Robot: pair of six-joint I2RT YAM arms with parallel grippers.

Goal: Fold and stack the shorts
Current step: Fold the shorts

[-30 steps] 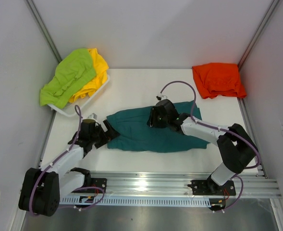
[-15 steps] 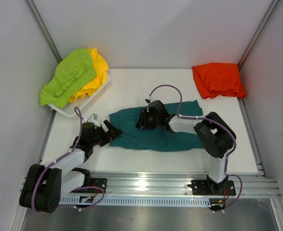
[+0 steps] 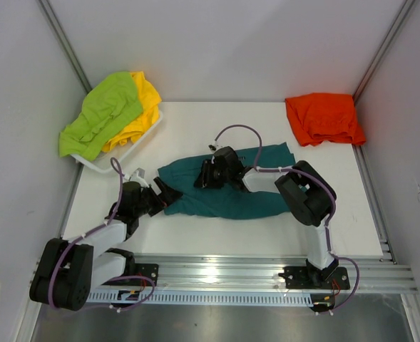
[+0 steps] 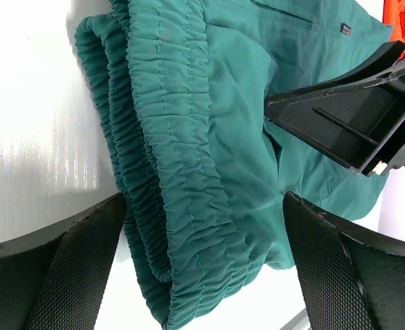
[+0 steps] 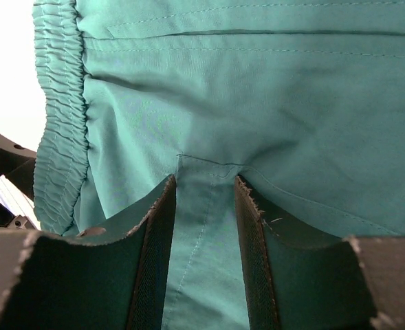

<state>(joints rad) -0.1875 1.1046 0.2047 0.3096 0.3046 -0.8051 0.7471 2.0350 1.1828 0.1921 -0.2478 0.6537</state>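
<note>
White table is being occupied at its middle by the teal shorts, lying rumpled between both arms. No fold is being pinched yet in the narrowed right gripper. The left gripper is being held wide around the waistband, gripping nothing. If only the top layer is caught, the fold could be dragged askew or slip free. How many layers will be pinched cannot be told, and part of the shorts is being hidden under the right gripper from above.
</note>
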